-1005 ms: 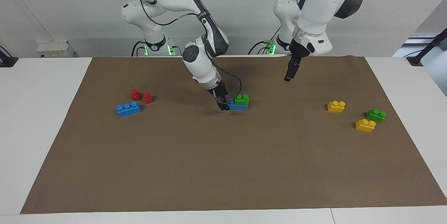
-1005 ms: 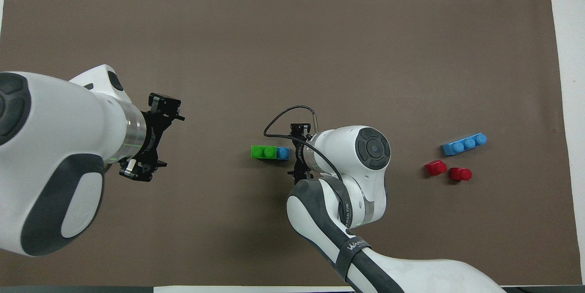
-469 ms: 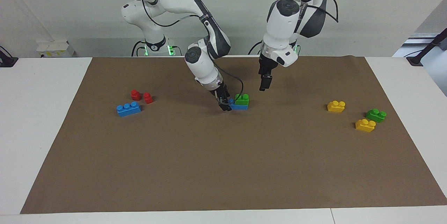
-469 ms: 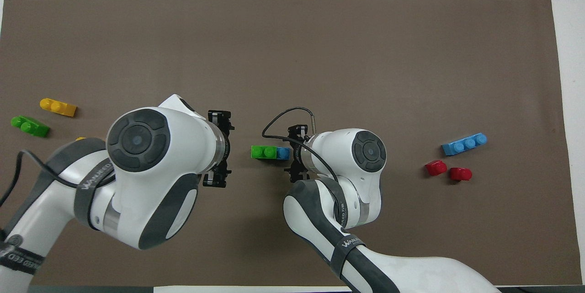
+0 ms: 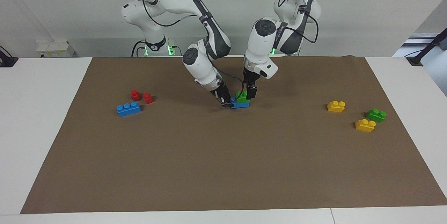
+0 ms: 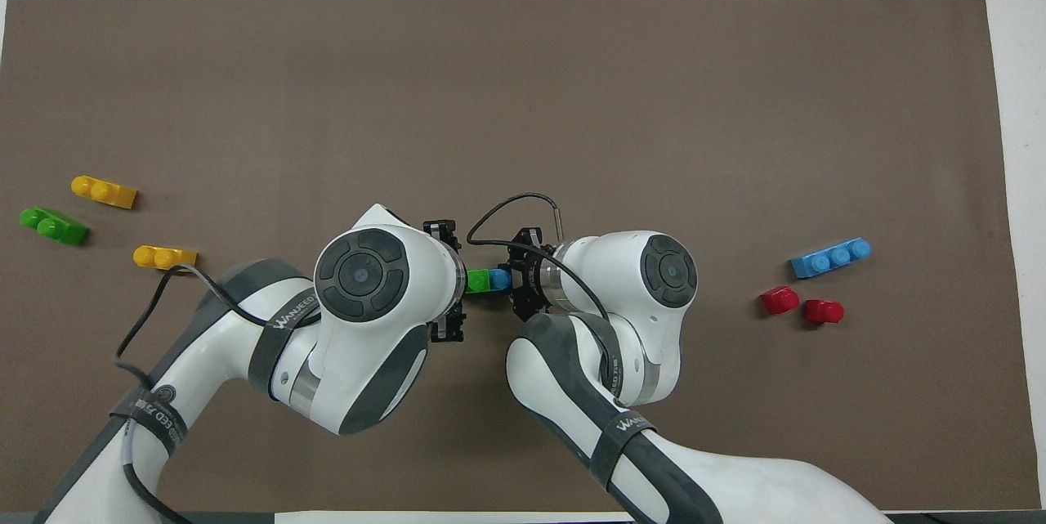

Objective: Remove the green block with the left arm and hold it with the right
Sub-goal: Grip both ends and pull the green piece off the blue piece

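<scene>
Swinging in over the small green two-stud plastic brick (image 5: 242, 96) stacked on the blue plastic base brick (image 5: 241, 105) mid-worktop, my left gripper (image 5: 252, 93) arrives wide while my right gripper (image 5: 227, 104) has clamped that base, so I judge removal next.

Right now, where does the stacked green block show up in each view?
Facing view: green block sits on a blue brick mid-mat, between the right claw and left claw.
Overhead view: only a sliver of the green block shows beside the blue brick, the left arm covering the rest.
Shared landmark: the two red bricks toward the right arm's end.
</scene>
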